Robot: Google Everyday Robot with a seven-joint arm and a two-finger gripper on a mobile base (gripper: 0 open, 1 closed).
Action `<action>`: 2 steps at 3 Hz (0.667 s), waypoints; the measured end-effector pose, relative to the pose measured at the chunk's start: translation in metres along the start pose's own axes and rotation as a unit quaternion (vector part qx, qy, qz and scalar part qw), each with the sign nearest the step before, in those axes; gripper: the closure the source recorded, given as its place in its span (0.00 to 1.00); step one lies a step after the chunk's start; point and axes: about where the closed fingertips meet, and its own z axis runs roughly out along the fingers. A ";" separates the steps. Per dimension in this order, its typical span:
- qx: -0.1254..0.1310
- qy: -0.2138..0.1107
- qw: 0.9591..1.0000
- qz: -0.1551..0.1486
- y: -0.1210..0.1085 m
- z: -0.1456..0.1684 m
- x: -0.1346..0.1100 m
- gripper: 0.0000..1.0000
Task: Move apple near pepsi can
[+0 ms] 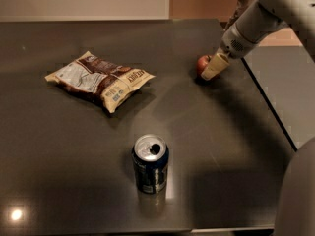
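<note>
The red apple (201, 63) sits on the dark table (74, 146) at the far right, near the table's right edge. My gripper (209, 71) reaches down from the upper right and is at the apple, covering its right side. The dark blue pepsi can (150, 163) with a silver opened top stands upright near the table's front, well apart from the apple and the gripper.
A brown and cream snack bag (98, 79) lies flat at the left middle of the table. The table's right edge (268, 104) runs close past the apple. My arm's grey body (298, 195) fills the lower right corner.
</note>
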 end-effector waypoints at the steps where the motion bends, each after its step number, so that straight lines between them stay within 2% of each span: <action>1: -0.013 -0.017 1.000 -0.016 0.018 -0.023 -0.001 0.88; 2: -0.041 -0.032 0.998 -0.042 0.061 -0.057 0.004 1.00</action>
